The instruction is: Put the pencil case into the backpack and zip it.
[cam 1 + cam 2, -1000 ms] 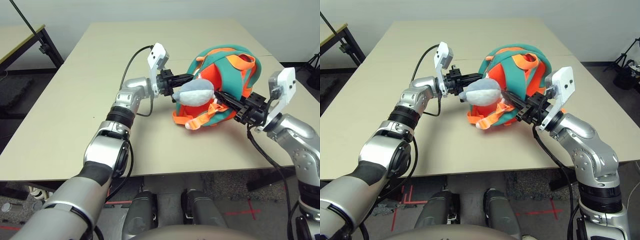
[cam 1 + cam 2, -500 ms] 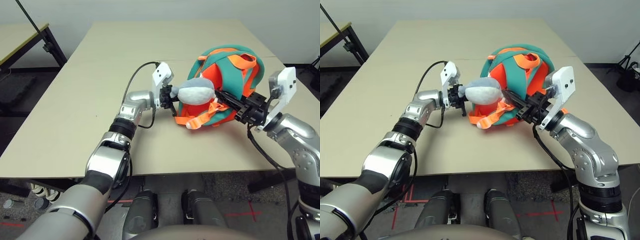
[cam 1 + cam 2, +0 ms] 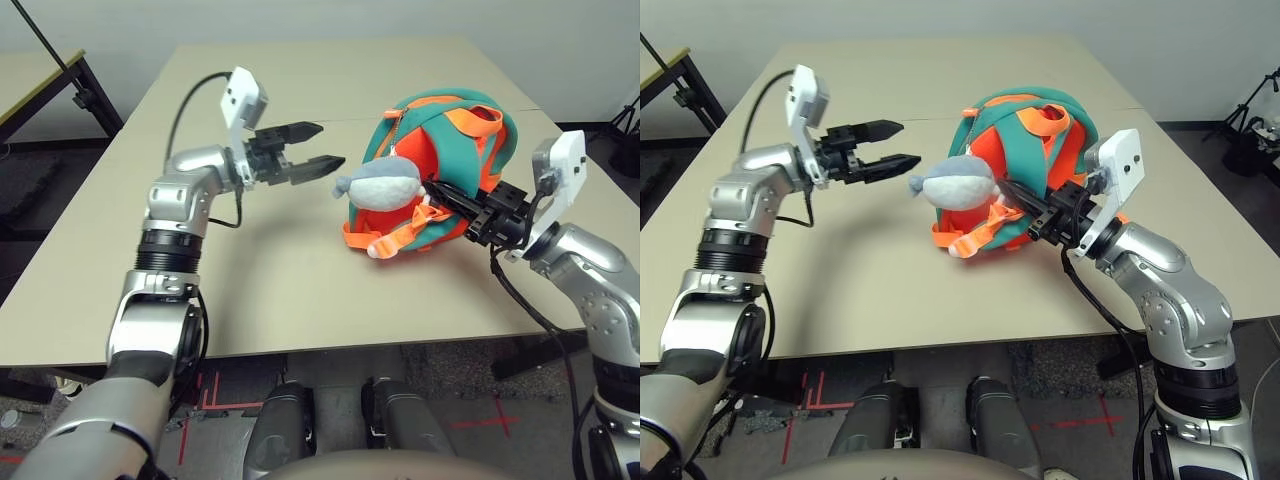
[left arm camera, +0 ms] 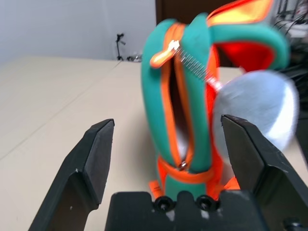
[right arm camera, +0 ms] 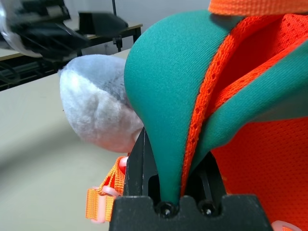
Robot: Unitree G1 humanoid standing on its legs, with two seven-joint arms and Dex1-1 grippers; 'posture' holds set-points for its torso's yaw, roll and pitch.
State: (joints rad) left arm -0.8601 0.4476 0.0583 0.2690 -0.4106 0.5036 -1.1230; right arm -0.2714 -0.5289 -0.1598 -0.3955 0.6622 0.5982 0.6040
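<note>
Right now the backpack (image 3: 440, 165) stands on the table (image 3: 300, 270), over on the robot's right side, its orange body and teal trim bulging upward. From the left wrist view its zipper shows as a narrow gap running down the teal edge, parted only a little, with the pull near the top. A grey plush fish charm (image 3: 382, 182) hangs out from the front of the bag, pointing toward the robot's left, and loose orange webbing straps (image 3: 395, 232) spill onto the table below it.

The right gripper (image 5: 168, 159) has its jaws clamped on a fold of teal trim and orange mesh at the side of the backpack; the fabric rises straight out from between them. Its silver forearm reaches in from the robot's right.

The left gripper (image 3: 318, 147) is held up above the table, apart from the backpack, with its jaws spread wide and nothing between them. The tips point toward the charm and the zipper edge, near but not touching.

I cannot see the pencil case anywhere; whether it sits inside the bag cannot be told from here.
</note>
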